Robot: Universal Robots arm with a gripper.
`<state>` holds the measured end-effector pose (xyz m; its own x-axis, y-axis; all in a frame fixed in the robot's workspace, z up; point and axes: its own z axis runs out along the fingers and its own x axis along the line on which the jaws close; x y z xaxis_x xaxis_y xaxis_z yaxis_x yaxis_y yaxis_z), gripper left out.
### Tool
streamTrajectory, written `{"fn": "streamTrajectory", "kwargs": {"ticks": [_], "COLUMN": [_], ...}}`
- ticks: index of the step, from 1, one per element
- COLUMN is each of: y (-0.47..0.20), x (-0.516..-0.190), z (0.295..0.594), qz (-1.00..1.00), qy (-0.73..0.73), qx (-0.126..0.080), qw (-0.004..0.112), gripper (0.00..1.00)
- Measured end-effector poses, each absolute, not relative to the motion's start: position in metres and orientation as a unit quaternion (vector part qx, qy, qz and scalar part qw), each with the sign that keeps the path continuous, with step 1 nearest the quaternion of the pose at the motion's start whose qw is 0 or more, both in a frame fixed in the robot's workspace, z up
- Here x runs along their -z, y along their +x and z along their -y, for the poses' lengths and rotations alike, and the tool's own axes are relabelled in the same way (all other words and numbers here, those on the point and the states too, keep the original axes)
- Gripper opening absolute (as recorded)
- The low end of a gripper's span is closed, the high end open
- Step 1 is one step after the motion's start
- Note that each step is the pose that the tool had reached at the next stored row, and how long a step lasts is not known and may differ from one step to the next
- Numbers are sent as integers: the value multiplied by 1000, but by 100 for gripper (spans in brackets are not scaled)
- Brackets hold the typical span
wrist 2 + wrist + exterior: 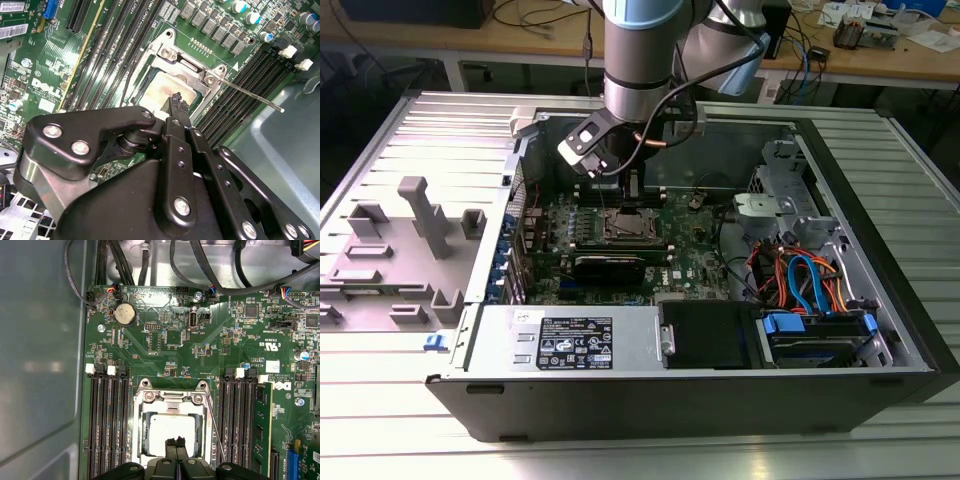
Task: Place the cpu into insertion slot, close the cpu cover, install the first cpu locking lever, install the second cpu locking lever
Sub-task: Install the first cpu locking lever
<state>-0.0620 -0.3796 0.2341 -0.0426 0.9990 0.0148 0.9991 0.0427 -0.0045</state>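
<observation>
Open computer case (pixel 880 300), arm reaching in over the motherboard (pixel 165 340). The gripper (pixel 175 446) hangs over the socket with its two fingertips pressed together and nothing between them; in both wrist views the tips sit just above the near edge of the cpu (pixel 170 427).

The cpu lies seated in the socket, flat, with its silvery-tan metal top facing up away from the board. Being square, it has no long axis; its edges run parallel to the memory slots (pixel 107 425) on either side. The cpu cover (pixel 172 397) appears folded down around it, its window framing the chip.

Two locking levers (pixel 250 95), thin wire rods, stand unlatched. Each one's long axis leaves a socket corner and slants out over the neighbouring memory slots, free end raised.

Hazards, as judged: the closed tips could scuff the cpu top or bear unevenly on the cover if they descend off-centre. Either thin, springy lever could slip from the fingers and strike the slots, or bend if it is pushed sideways rather than down and under its catch.
</observation>
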Motion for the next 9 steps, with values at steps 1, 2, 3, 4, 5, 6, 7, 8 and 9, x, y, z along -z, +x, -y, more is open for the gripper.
{"fn": "streamTrajectory", "kwargs": {"ticks": [1,2,3,4,5,6,7,8,9], "y": [-62,-62,-62,-62,-62,-62,-62,-63,-63], "x": [-234,-234,-234,-234,-234,-234,-234,-234,-234], "z": [380,380,380,380,380,380,380,380,380], "qz": [722,722,722,722,722,724,726,731,736], "qy": [-692,-692,-692,-692,-692,-690,-687,-682,-677], "qx": [3,3,3,3,3,3,3,3,3], "qw": [7,7,7,7,7,7,7,7,7], "gripper": [11,11,11,11,11,11,11,11,11]}}
